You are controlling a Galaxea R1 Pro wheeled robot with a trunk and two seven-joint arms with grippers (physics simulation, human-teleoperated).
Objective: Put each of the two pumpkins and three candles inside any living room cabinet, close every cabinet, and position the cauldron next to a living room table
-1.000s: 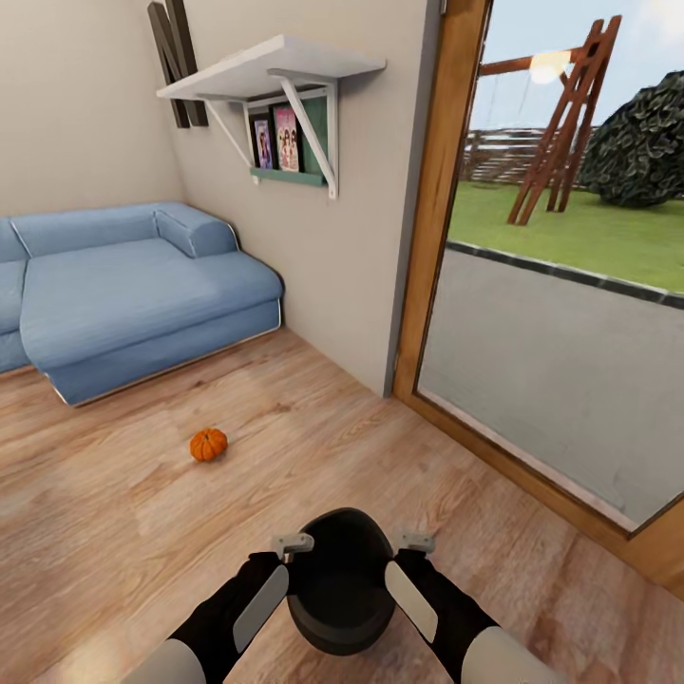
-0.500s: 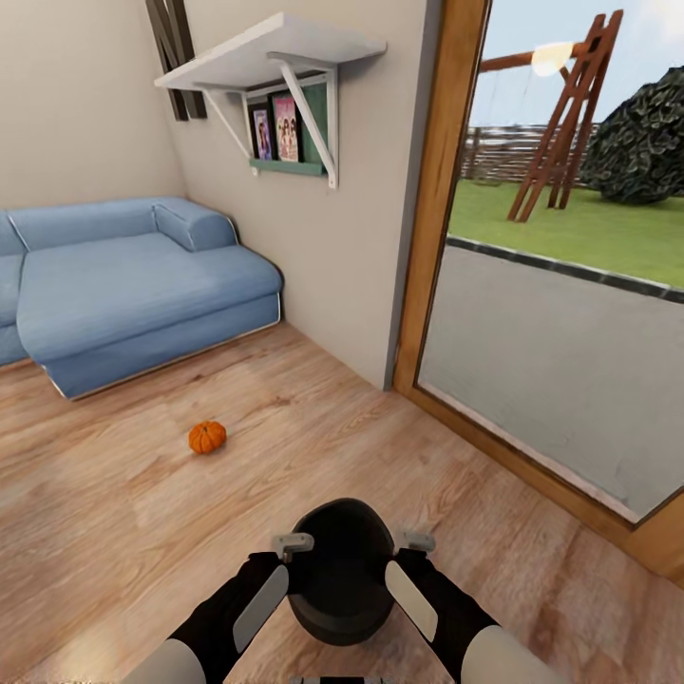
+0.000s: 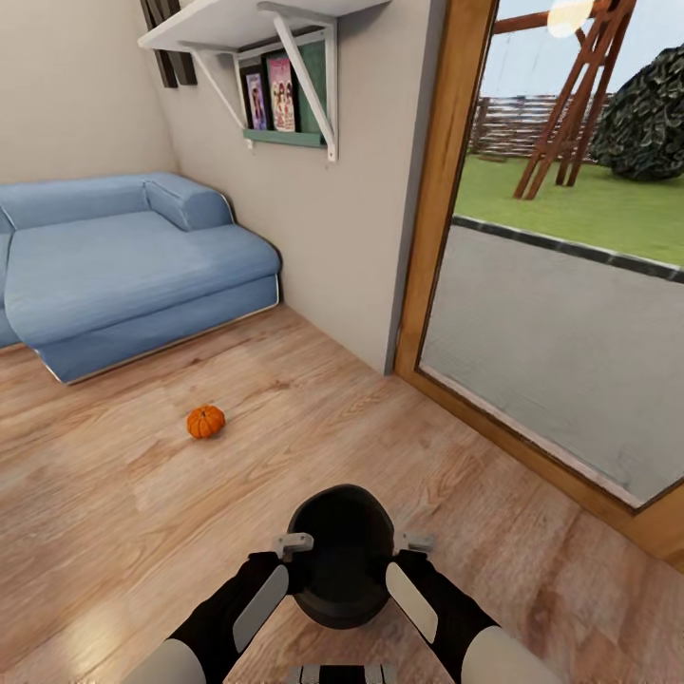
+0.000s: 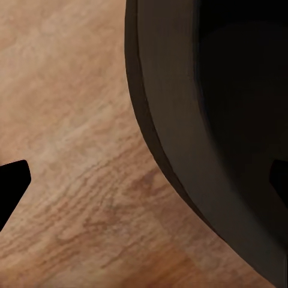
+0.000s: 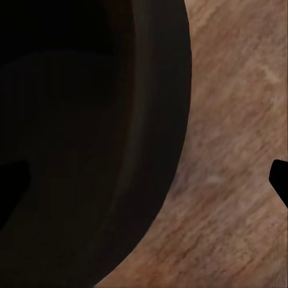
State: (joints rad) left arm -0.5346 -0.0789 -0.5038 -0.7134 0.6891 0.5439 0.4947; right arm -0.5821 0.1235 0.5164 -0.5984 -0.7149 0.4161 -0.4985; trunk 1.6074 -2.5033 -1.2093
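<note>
Head view: your left gripper [image 3: 294, 545] and right gripper [image 3: 414, 543] each straddle a side wall of the round black cauldron [image 3: 340, 551], one finger inside, one outside; whether they pinch it, you cannot tell. The small ribbed orange pumpkin [image 3: 205, 421] sits on the wooden floor [image 3: 114, 513] near the blue sofa [image 3: 123, 271].

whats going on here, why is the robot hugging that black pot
The robot is holding the black cauldron between both arms in front of its trunk, the left gripper and right gripper each at the rim, one on each side. In the wrist views each gripper's fingers straddle the rim. One small orange pumpkin sits on the wooden floor ahead, apart from the blue sofa. A glass door stands to the right.
</note>
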